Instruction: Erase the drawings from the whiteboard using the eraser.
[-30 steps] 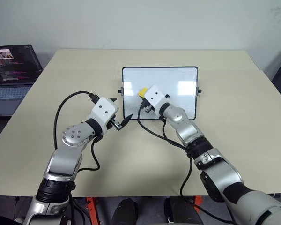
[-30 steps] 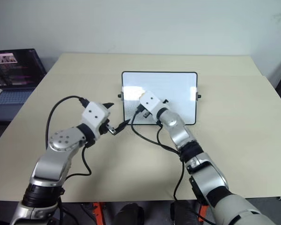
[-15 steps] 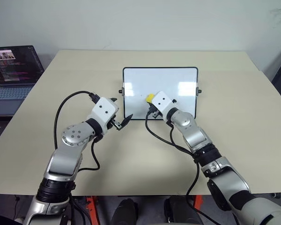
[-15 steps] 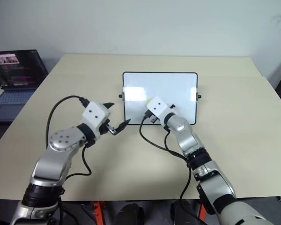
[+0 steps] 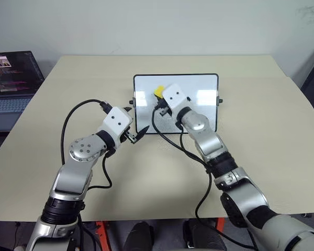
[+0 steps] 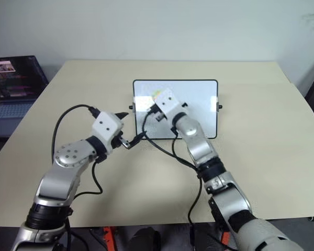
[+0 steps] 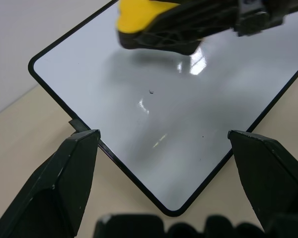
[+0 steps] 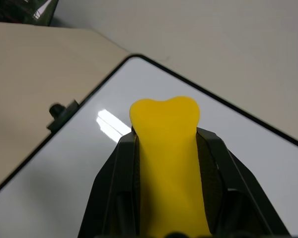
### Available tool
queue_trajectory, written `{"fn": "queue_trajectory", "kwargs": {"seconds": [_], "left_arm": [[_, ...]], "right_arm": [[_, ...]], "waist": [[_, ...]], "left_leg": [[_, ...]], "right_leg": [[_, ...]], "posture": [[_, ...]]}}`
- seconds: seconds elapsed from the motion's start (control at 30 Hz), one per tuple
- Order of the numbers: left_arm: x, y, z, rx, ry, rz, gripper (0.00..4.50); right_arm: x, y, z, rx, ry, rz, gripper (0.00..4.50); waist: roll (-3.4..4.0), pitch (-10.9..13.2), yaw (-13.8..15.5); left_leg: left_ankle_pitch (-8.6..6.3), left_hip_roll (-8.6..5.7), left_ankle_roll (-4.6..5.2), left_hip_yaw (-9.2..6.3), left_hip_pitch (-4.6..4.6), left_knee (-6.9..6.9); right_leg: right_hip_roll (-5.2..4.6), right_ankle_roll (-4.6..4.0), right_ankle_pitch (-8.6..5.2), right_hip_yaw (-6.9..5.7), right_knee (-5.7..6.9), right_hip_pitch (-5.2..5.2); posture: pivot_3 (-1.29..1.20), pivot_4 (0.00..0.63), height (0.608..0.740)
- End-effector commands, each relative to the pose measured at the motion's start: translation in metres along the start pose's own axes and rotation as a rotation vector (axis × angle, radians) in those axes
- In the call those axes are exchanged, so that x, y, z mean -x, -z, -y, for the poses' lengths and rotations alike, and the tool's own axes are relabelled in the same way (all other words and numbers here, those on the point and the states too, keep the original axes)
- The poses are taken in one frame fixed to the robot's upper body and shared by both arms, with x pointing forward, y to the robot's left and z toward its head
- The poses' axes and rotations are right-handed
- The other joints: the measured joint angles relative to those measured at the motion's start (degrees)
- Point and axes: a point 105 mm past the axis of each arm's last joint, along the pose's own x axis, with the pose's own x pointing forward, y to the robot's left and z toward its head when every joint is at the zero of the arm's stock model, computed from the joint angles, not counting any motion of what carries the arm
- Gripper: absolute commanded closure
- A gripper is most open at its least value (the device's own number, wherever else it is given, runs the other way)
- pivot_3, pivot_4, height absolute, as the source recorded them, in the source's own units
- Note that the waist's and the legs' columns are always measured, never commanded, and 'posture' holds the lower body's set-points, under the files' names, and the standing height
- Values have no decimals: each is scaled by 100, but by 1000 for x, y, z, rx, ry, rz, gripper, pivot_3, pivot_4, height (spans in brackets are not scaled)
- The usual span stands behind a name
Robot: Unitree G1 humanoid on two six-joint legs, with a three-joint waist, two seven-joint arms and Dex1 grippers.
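The whiteboard stands propped up at the middle of the table, glossy white in a thin black frame. My right gripper is shut on the yellow eraser and holds it at the board's upper left part. Whether the eraser touches the surface I cannot tell. My left gripper is open at the board's near left corner, its fingers wide apart with nothing between them. The drawings are out of view; the bare surface carries just a tiny dark speck.
An open laptop sits at the table's far left edge. The beige table stretches wide to the right of the board and in front of it. Black cables loop from both wrists over the tabletop.
My right gripper swung the eraser right and down across the board, then up and left to the upper left part. The left arm stayed still.
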Motion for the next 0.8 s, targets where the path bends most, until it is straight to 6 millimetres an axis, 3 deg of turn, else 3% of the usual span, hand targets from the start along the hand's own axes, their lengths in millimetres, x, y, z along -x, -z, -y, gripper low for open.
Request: {"fn": "queue_trajectory", "kwargs": {"seconds": [0.03,0.23,0.47,0.8], "left_arm": [[4,-10,-7,-31,-27,27,0],[12,-8,-8,-31,-49,9,0],[18,-5,-10,-26,-73,-7,0],[9,-8,-7,-19,-47,10,0]], "right_arm": [[-9,-3,-3,18,3,18,3297],[-13,29,-17,88,-48,-81,3297],[-9,45,-11,117,-60,-129,3297],[26,81,4,121,-37,-213,3297]], "waist": [[0,0,0],[0,0,-3],[0,0,-1],[-5,-3,51]], "left_leg": [[0,0,0,1,-1,0],[0,0,0,2,-7,-2],[0,1,0,2,3,0],[0,-3,0,-6,8,4]], "right_leg": [[0,0,0,1,-1,0],[-1,0,0,1,-12,-1],[0,-1,0,2,6,0],[-4,0,0,-4,2,16]], "posture": [[0,150,740],[0,150,740],[0,150,740],[0,150,740]]}}
